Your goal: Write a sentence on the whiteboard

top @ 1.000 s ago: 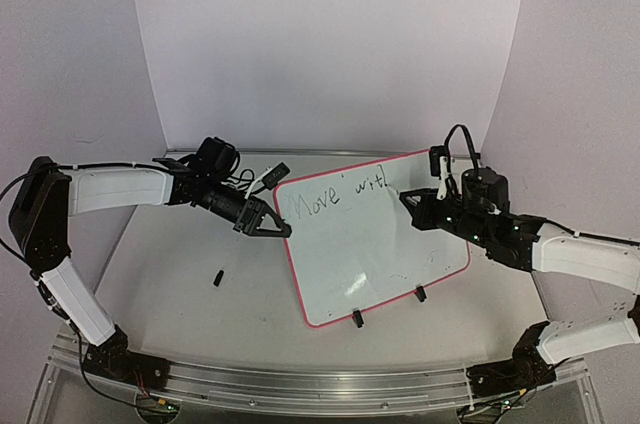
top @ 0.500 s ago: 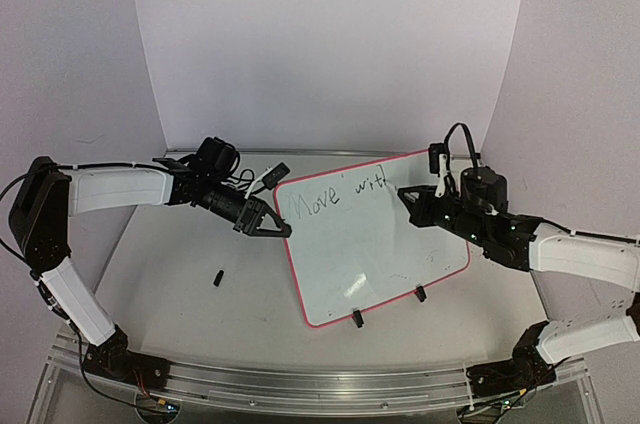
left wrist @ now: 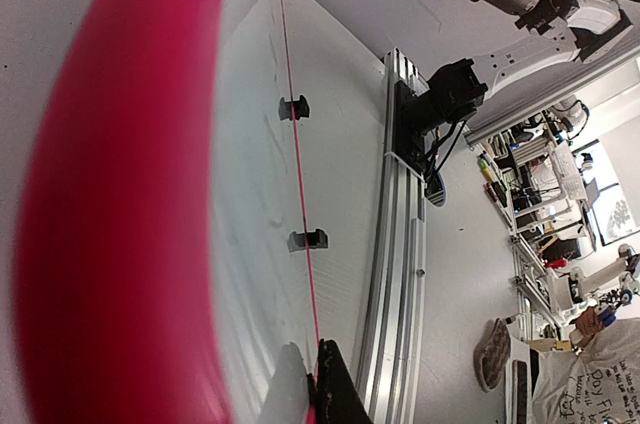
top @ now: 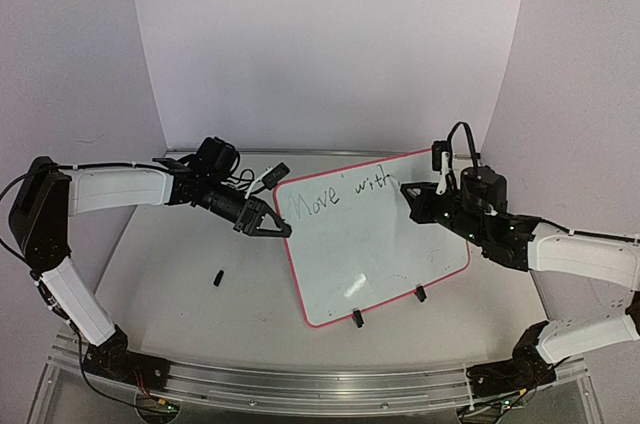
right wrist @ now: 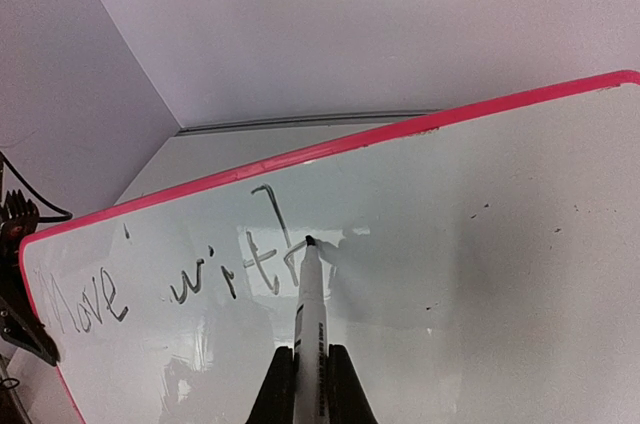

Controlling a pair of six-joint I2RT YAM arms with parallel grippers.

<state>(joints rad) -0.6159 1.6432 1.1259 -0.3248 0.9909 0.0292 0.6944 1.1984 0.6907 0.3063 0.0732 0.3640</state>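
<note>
The whiteboard point(top: 375, 244) stands tilted on two black clip feet, pink-red rim all round. The sentence point(top: 335, 194) reads "Move with" in one slanted row near its top; it also shows in the right wrist view point(right wrist: 200, 279). My right gripper point(top: 418, 196) is shut on a white marker point(right wrist: 308, 324), its black tip touching the board at the end of the "h". My left gripper point(top: 280, 228) is shut on the board's left rim point(left wrist: 312, 384); in the left wrist view the rim point(left wrist: 120, 204) fills the left side as a pink blur.
A small black marker cap point(top: 217, 277) lies on the table left of the board. White backdrop walls stand behind and at both sides. The metal rail point(top: 300, 384) with the arm bases runs along the near edge.
My right gripper has shifted slightly right and the marker has added the "h" stroke, so the word reads "with". The left arm and the board have not moved.
</note>
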